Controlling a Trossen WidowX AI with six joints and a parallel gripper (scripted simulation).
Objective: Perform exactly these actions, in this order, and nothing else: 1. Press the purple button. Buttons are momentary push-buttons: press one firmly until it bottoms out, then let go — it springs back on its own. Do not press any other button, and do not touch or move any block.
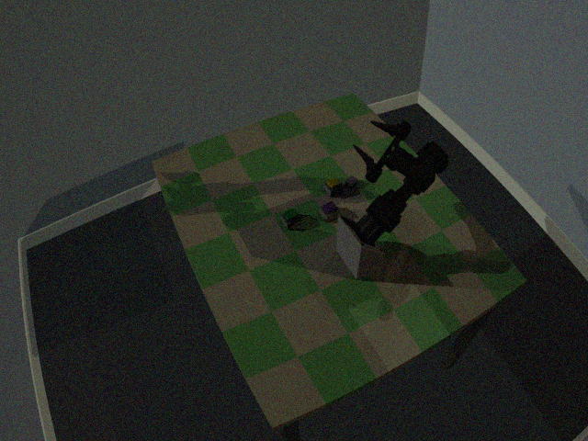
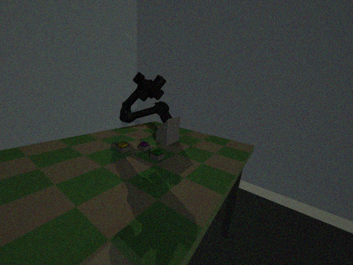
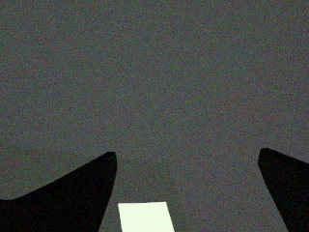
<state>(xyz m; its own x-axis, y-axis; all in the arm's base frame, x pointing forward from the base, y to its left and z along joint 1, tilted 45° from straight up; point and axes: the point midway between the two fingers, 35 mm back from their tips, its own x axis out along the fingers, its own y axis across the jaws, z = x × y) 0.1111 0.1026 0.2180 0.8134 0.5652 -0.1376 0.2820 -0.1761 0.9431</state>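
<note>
All views are dim and heavily grained. Long shadows are cast across the counter [image 1: 265,332] away from the claw [image 1: 375,144]. Straight edges are bowed in the top view.

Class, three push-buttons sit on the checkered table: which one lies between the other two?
The purple button: the yellow button sits on one side and the green button on the other.

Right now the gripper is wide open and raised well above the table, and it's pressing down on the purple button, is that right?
Not quite. The gripper is wide open and raised well above the table, but it is not pressing the purple button. The top view shows its fingers up in the air, apart from the button, which sits untouched on the checkered surface.
</note>
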